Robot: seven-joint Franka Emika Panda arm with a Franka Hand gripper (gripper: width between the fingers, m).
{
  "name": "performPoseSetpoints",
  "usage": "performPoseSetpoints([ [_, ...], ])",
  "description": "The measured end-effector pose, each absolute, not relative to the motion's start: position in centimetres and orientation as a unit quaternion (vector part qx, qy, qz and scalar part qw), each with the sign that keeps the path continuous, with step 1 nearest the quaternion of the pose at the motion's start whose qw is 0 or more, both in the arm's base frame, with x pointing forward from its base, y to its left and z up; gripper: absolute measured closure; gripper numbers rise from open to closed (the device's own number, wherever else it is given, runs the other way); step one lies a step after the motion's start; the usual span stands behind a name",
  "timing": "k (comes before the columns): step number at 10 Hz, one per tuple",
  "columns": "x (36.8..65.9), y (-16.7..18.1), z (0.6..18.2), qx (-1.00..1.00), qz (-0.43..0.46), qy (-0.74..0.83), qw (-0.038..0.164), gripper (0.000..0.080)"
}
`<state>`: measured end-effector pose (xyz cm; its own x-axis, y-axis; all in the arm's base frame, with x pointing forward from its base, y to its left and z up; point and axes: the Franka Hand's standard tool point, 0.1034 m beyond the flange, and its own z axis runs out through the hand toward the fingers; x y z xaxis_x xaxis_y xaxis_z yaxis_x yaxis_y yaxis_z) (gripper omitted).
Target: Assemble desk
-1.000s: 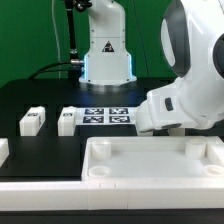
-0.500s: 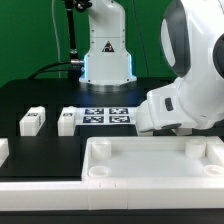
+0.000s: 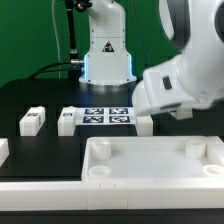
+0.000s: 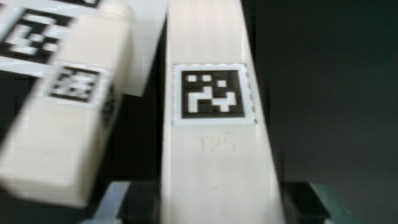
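Zero sockets (image 3: pixel 98 146) filled so far. Found the desk slab (image 3: pixel 150 183) lying rim-up on the worktop (image 3: pixel 50 150), three legs (image 3: pixel 32 121) loose behind it. Saw fingers (image 4: pixel 121 200) flanking another leg (image 4: pixel 217 100); they had it clamped.

The glossy white rounded plastic arm shell (image 3: pixel 185 85) has smooth, bulging forms and catches bright reflections. A curved dark grey joint seam (image 3: pixel 167 22) separates two of its segments. Behind it stands the white tapered base column (image 3: pixel 108 35), which carries a small black triangle marking (image 3: pixel 108 47). Around the foot of the column runs a light blue glowing band (image 3: pixel 108 68). In the wrist view the dark grey fingers (image 4: pixel 118 198) show only as blurred edges, so no detail is readable.
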<state>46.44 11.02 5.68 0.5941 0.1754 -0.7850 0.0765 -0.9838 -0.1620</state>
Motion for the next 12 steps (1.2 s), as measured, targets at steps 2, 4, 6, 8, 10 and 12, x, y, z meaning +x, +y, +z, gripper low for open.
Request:
performPoseSetpoints([
  [2,48.8,9.8,10.3,-0.896,0.432,-0.072,0.072,0.0508],
  [4,50.2,9.5,11.6,-0.911,0.401,-0.068,0.072,0.0508],
  [6,50.8,9.5,11.6,-0.935,0.343,-0.064,0.069,0.0508],
  [8,52.3,9.6,13.8,-0.955,0.281,-0.064,0.065,0.0508],
  [10,57.8,8.9,18.9,-0.975,0.196,-0.071,0.071,0.0508],
  [12,56.7,8.6,17.8,-0.987,0.132,-0.065,0.063,0.0508],
])
